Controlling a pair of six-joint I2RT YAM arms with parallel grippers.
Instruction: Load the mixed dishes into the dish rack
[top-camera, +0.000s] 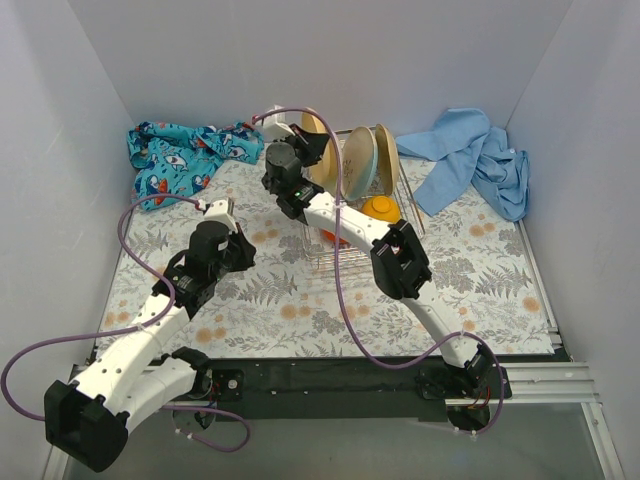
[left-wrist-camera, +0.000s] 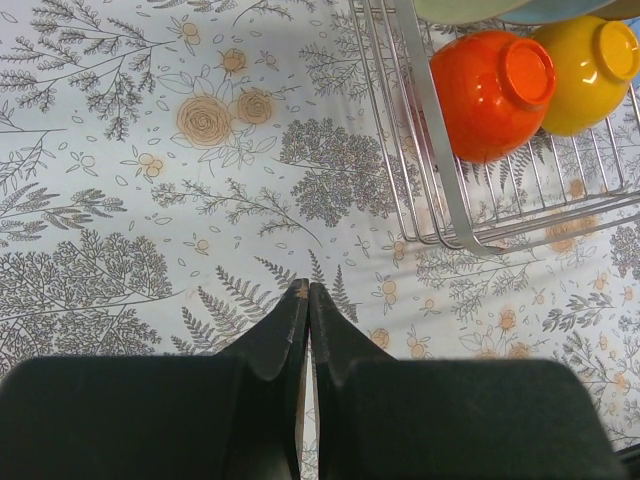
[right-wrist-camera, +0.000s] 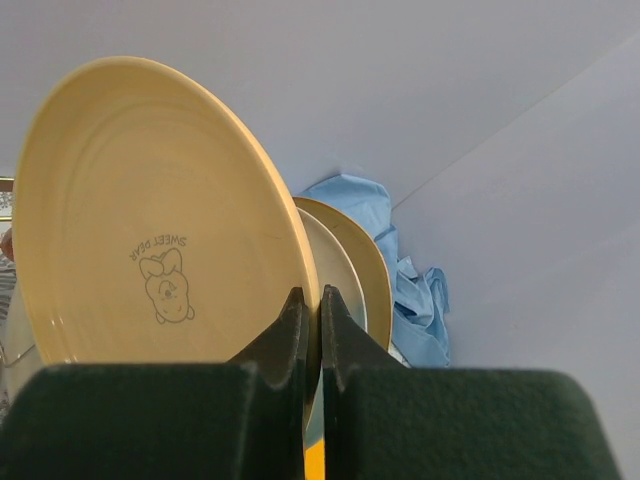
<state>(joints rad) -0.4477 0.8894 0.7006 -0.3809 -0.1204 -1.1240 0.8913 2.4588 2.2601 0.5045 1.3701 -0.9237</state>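
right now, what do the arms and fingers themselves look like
Both arms share one build: the left arm and right arm have white tubular links joined by boxy black joint housings. A thin purple cable loops loosely along each. The fingers are matte black wedges tapering to pointed tips. No readable markings show.
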